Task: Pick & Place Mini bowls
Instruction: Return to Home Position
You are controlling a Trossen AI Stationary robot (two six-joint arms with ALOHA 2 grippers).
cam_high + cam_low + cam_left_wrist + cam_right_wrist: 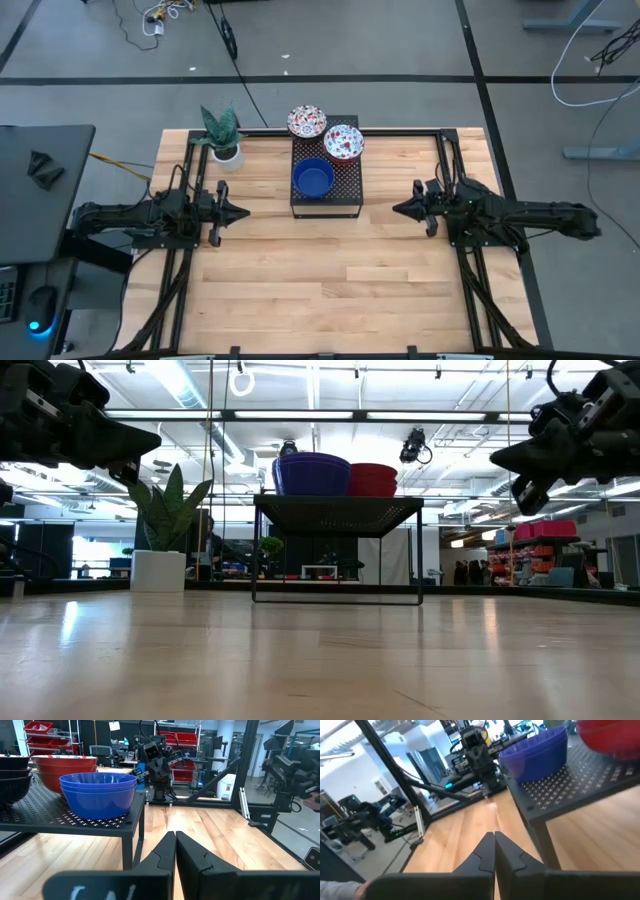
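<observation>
High looks down, low level, 2 wrists forward; all share shelf (345, 188).

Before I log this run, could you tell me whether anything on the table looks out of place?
Nothing stands out. The blue stack, rear patterned stack and right patterned stack sit level on the shelf; left gripper and right gripper hang shut, clear of it.

Counter (300, 290): pale wood planks, smooth, soft sheen. Shelf (348, 182): black perforated metal, matt. Blue bowls (98, 790): glossy, smooth. Patterned bowls (343, 142): glossy glaze. Plant pot (228, 155): white, smooth.
</observation>
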